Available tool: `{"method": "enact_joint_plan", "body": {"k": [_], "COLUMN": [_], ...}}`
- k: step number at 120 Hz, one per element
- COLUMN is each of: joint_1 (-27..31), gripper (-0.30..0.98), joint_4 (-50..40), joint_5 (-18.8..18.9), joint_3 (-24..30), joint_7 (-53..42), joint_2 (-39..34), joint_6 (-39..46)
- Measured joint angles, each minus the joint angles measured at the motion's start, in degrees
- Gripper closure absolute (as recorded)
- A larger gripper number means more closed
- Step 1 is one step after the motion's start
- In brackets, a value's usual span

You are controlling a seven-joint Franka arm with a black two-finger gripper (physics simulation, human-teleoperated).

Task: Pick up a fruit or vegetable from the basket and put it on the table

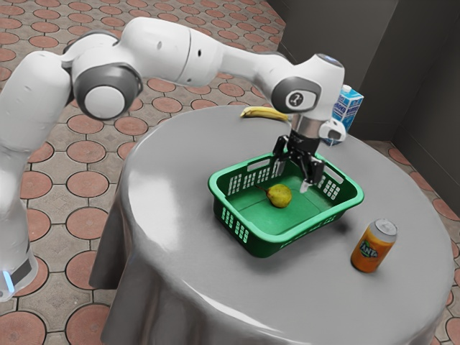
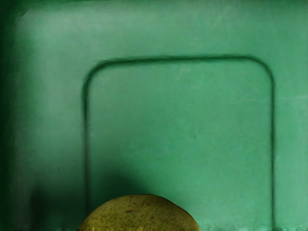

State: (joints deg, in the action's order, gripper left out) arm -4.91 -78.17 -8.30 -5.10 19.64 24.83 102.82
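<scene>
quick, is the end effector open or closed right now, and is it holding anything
End effector: open, holding nothing; its fingers are spread over the basket, with the pear lying on the basket's floor.

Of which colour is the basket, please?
The basket is green, best seen in the exterior view.

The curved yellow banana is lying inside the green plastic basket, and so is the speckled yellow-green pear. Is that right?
Not quite: the curved yellow banana lies outside the basket, on the grey cloth-covered table, as the exterior view shows. The speckled yellow-green pear is inside the green plastic basket.
</scene>
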Motion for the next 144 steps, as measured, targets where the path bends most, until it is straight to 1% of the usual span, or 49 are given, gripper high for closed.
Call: {"method": "enact_joint_plan", "body": {"k": [38,58,89,144], "joint_1": [-0.43,-0.62,-0.02,0.21], "gripper": [0.0,0.0,0.05,0.07], "joint_4": [-3.44,-3.66,-4.44,-5.24], "joint_5": [-1.01,-1.77,-2.27,-3.16], "joint_3": [-0.09,-0.06,-0.05,-0.08], "joint_7": [0.59,0.8,1.03,1.19], "joint_2": [-0.82,0.02,0.35,1.45], "joint_6": [0.72,1.71,2.76,3.98]}}
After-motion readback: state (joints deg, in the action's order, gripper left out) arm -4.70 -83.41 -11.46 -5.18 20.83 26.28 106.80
